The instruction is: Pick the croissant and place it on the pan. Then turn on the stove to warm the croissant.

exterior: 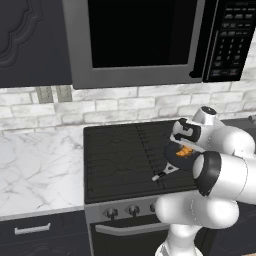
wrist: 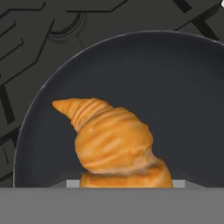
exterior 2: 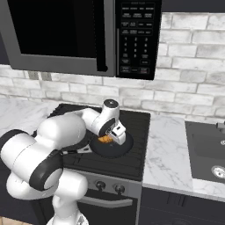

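Croissant (wrist: 116, 144) inside pan (wrist: 183, 96), near its rim.

1. Arm (exterior: 220, 170): glossy white shell built from thick, rounded, tube-like segments.
2. Joints: a dark, near-black band separates neighbouring segments, clearly visible as a broad ring on the large segment in both base views.
3. End caps: one segment ends in a rounded white cap with a small dark disc at its centre.
4. Hand (exterior 2: 115, 128): a compact white block with dark panels and recesses.
5. Surface: smooth, with no visible cables, screws or lettering.
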Tool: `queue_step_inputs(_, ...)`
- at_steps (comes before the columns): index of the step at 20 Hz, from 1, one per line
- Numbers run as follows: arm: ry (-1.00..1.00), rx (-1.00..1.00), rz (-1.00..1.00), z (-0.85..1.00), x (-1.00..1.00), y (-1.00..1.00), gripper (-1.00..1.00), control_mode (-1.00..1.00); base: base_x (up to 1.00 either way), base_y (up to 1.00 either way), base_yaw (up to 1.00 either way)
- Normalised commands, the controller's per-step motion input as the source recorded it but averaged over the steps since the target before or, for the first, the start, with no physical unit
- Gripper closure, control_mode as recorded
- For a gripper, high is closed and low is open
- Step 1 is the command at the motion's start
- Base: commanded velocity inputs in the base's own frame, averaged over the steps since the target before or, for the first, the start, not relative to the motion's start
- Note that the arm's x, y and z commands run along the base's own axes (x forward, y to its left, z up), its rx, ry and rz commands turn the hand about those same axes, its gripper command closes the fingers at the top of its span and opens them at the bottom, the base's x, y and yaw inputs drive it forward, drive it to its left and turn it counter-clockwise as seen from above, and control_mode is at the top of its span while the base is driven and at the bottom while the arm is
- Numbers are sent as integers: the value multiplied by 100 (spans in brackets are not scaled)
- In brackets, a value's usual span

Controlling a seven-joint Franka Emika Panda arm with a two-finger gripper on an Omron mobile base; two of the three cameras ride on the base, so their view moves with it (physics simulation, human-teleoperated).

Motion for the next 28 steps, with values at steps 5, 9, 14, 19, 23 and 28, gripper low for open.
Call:
queue_step_inputs(5, 0, 0, 0, -24, 0, 0, 100, -100, 0, 0, 0)
queue_step_inputs(9, 0, 0, 0, -23, 0, 0, 100, -100, 0, 0, 0)
queue_step_inputs(14, 0, 0, 0, -23, 0, 0, 100, -100, 0, 0, 0)
queue_step_inputs(19, 2, 0, 0, -22, 1, 0, 100, -100, 0, 0, 0)
queue_step_inputs(23, 2, 0, 0, -17, 7, 0, 100, -100, 0, 0, 0)
queue_step_inputs(28, 1, 0, 0, -11, 2, 0, -100, -100, 0, 0, 0)
